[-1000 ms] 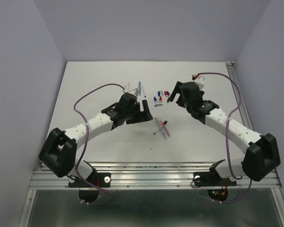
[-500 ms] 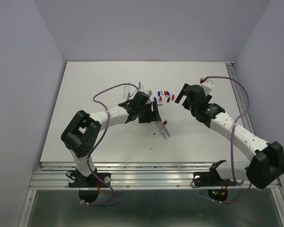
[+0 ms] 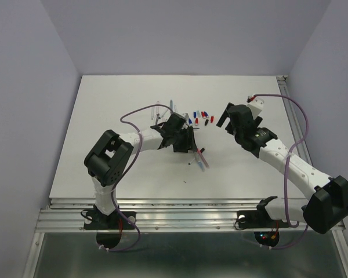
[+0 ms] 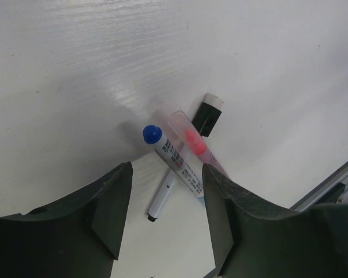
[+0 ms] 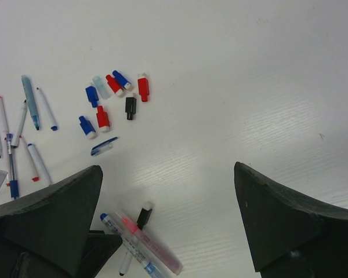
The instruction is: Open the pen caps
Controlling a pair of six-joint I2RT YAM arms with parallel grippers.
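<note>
The left arm has swung in from the left side of the bench (image 3: 122, 98) toward its middle, and the left fingers (image 4: 113, 202) have narrowed since a second ago. They are apart with nothing between them, hovering over a small heap of crossed pens (image 3: 198, 157). The right fingers (image 5: 58, 214) are spread wide and empty, hanging over the right half of the bench; that arm has barely shifted.

My reading is that the left arm is lining up to pick a capped pen from the heap, so a pull on its cap has not begun.

The loose pen caps (image 5: 113, 98) lie scattered just beyond the heap, toward the far side: stubby red, blue and black pieces, some with white ends, apart from one another. Left of them lie uncapped barrels (image 5: 23, 127), thin and pale.

In the heap, caps are on. One pen wears a rounded blue cap (image 4: 152, 134), a pink pen (image 4: 194, 142) beside it has a clear one, and a black cap (image 4: 207, 119) shows just behind, seemingly on the thin white pen lying underneath.
</note>
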